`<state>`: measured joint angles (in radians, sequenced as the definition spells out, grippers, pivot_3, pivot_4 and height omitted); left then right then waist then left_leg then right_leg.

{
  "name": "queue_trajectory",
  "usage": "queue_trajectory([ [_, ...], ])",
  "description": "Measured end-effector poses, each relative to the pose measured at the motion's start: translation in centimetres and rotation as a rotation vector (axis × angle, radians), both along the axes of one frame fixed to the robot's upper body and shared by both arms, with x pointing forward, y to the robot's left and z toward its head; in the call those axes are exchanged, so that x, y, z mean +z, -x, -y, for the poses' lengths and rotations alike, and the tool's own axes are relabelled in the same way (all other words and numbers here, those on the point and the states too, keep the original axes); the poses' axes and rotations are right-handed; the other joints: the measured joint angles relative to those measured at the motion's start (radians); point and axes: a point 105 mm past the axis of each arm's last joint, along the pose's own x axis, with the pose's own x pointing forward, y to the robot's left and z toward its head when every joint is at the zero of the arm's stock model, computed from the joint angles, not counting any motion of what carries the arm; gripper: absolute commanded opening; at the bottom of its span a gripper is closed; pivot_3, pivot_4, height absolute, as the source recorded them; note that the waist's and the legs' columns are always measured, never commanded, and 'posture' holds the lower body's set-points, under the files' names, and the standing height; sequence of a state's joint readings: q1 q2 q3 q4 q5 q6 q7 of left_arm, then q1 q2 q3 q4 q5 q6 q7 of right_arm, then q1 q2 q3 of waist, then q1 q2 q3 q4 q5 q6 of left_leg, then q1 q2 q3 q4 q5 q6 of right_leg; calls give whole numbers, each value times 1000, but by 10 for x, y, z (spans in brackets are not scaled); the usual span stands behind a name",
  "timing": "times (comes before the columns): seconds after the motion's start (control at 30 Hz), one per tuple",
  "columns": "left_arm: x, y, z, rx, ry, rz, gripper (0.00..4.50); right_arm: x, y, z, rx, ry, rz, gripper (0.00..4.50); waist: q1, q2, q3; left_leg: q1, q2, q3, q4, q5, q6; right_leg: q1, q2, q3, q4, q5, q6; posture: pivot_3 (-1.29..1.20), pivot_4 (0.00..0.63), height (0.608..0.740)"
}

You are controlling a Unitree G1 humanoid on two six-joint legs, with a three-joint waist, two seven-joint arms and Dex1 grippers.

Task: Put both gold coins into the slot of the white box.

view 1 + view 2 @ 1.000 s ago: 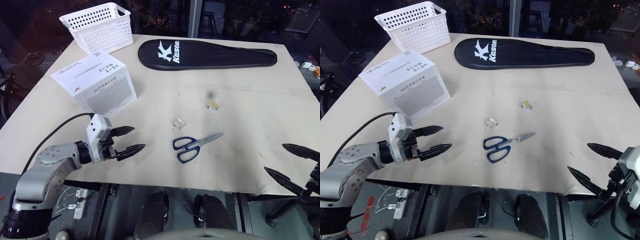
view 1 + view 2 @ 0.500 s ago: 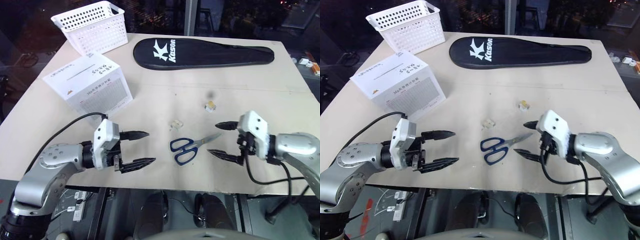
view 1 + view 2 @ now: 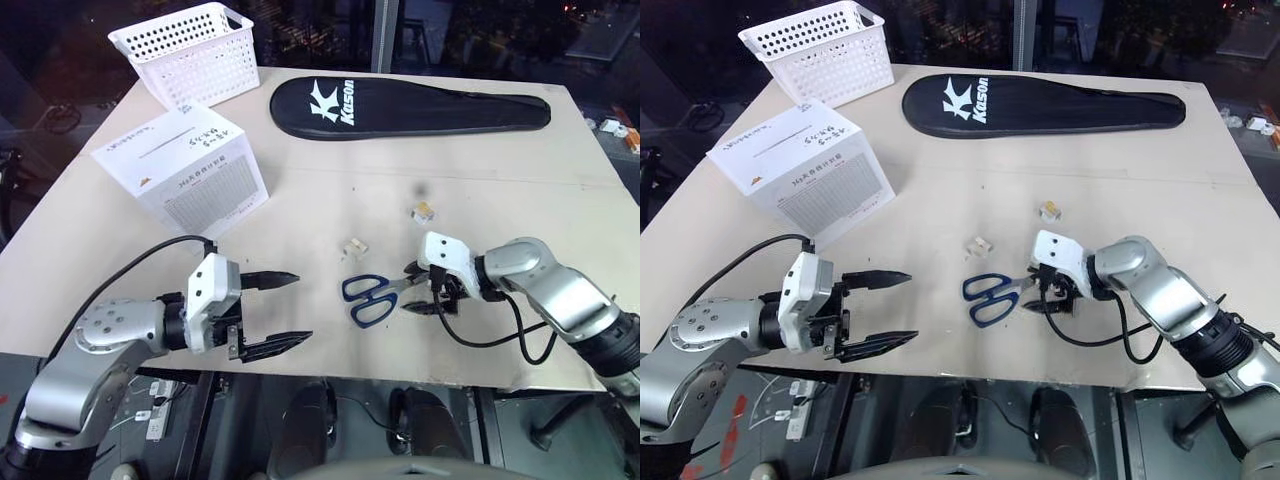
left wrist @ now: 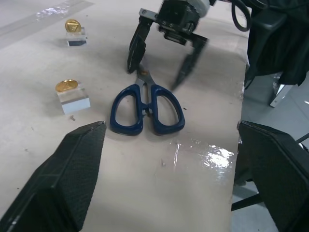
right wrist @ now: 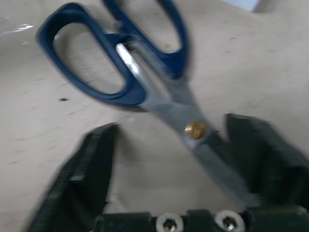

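I see the two gold coins (image 4: 66, 85), each sitting on a small clear block in the middle of the surface (image 3: 500, 180); the nearer one lies just beside the handles of the scissors (image 3: 375, 294), the farther one (image 4: 72, 24) a little beyond the blade tips. Both are well apart from the white box (image 3: 184, 166), which stands on the far left of the surface with its slot (image 3: 168, 144) on the top face, dark and thin, beside some handwriting.

My right hand (image 3: 416, 290) is down at the scissors, its two fingers part open and straddling the blades near the pivot, one finger on each side; I cannot tell whether they touch the metal. My left hand (image 3: 280, 312) hovers at the near edge of the surface, fingers spread wide with nothing between them, pointing toward the scissors.

Behind the box sits a white basket (image 3: 192, 52), and a black racket cover (image 3: 410, 106) lies along the far side.
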<state>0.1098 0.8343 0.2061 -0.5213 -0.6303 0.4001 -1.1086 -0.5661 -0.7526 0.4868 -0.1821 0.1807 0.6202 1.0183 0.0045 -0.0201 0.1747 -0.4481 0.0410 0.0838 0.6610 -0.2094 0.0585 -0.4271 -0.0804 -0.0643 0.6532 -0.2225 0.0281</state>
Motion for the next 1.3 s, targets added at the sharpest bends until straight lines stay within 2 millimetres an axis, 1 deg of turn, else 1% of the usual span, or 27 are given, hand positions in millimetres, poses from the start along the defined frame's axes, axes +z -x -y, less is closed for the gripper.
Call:
queue_trajectory([
  [0.03,0,0,0,0,0,0,4500,0,0,1,1,1,-1,1658,0,0,0,0,0,0,0,0,0,0,0,0,0,0,0,0,150,740],
  [0.13,0,0,1,-3,6,15,4500,0,5,7,22,13,-14,293,9,0,0,0,0,-1,1,0,0,0,0,-1,1,0,0,0,150,740],
  [0.23,-2,0,2,-6,10,19,4500,-1,14,19,32,34,-33,242,17,0,0,-1,0,-2,3,0,0,1,-1,-2,0,0,0,0,150,740],
  [0.3,-3,-2,3,-8,13,21,4500,-2,28,24,53,37,-54,241,16,0,0,-1,0,-3,3,0,0,1,-2,-2,0,0,0,0,150,740],
  [0.4,-3,-3,3,-13,16,26,4500,-4,42,26,75,34,-72,239,11,0,0,0,0,-3,3,0,0,2,-1,-3,0,-1,1,0,150,740],
  [0.47,-3,-4,6,-33,21,32,4500,-6,55,30,66,18,-88,238,10,0,0,0,0,-3,3,0,0,2,-1,-3,0,-1,1,0,150,740],
  [0.5,-3,-4,6,-35,21,29,4500,-6,57,30,64,12,-93,238,10,0,0,0,1,-3,3,0,0,2,-1,-3,0,-1,1,0,150,740],
  [0.57,-5,-6,7,-39,15,29,4500,-4,65,33,6,-15,-90,237,10,0,0,0,1,-3,3,0,0,2,-1,-2,0,-1,1,0,150,740],
  [0.63,-4,-8,7,-38,17,35,4500,0,66,39,-74,-31,-65,236,11,0,0,-1,1,-3,3,0,0,2,-1,-2,0,-1,1,0,150,740],
  [0.7,-3,-10,8,-42,19,43,4500,5,64,53,-203,-36,-30,224,12,0,0,-1,1,-3,3,-1,-1,2,-2,-2,0,-1,1,0,150,740],
  [0.73,-4,-10,8,-44,23,42,4500,8,65,65,-297,-40,-16,215,13,0,0,-1,0,-3,3,-1,-1,2,-2,-2,0,-1,1,0,150,740],
  [0.77,-4,-10,8,-42,23,41,4500,9,64,69,-329,-38,-11,214,13,0,0,-1,0,-3,3,-1,-1,2,-2,-2,0,-1,1,0,150,740],
  [0.83,-4,-11,9,-44,26,40,4500,12,69,85,-446,-31,6,210,14,0,0,-1,0,-4,3,-1,-1,2,-2,-3,0,-1,1,0,150,740],
  [0.87,-5,-11,10,-44,27,38,4500,12,72,97,-520,-15,10,210,13,0,0,-1,1,-4,3,-1,-1,2,-2,-3,0,-1,1,0,150,740],
  [0.93,-4,-13,11,-49,27,45,4500,14,71,117,-659,8,34,209,12,0,0,-1,0,-4,4,-1,-1,3,-2,-3,0,-1,1,0,150,740],
  [1.0,1,-20,16,-54,41,67,4500,17,58,152,-895,43,88,209,10,1,0,0,1,-4,6,-3,-4,3,-2,-3,1,-1,2,0,150,740],
  [1.03,3,-21,19,-60,44,72,4500,17,55,162,-948,68,95,209,10,1,0,0,0,-4,6,-3,-4,3,-2,-3,1,-1,2,0,150,740],
  [1.07,3,-22,21,-66,46,74,4500,16,52,172,-988,96,104,1213,9,1,0,0,0,-3,6,-3,-4,3,-2,-3,1,-1,2,0,150,740],
  [1.1,3,-23,22,-68,48,71,4500,14,49,175,-1001,109,104,1503,7,1,0,0,1,-3,6,-3,-4,3,-1,-2,1,-1,2,0,150,740],
  [1.13,4,-24,24,-70,49,71,4500,12,47,174,-994,109,97,1969,6,1,0,0,1,-4,5,-1,0,3,0,-2,1,-1,2,0,150,740],
  [1.2,5,-27,26,-73,49,70,4500,5,42,167,-965,104,83,2899,7,2,0,0,2,-4,5,0,0,2,1,-2,1,-1,1,0,150,740],
  [1.23,6,-28,26,-70,49,71,4500,6,40,167,-966,92,89,3293,8,2,0,-1,2,-4,4,0,0,2,1,-2,1,-1,1,0,150,740],
  [1.3,7,-31,25,-50,51,74,4500,14,32,165,-982,40,136,4326,8,2,0,-1,1,-3,4,0,0,2,2,-1,1,-1,1,0,150,740],
])
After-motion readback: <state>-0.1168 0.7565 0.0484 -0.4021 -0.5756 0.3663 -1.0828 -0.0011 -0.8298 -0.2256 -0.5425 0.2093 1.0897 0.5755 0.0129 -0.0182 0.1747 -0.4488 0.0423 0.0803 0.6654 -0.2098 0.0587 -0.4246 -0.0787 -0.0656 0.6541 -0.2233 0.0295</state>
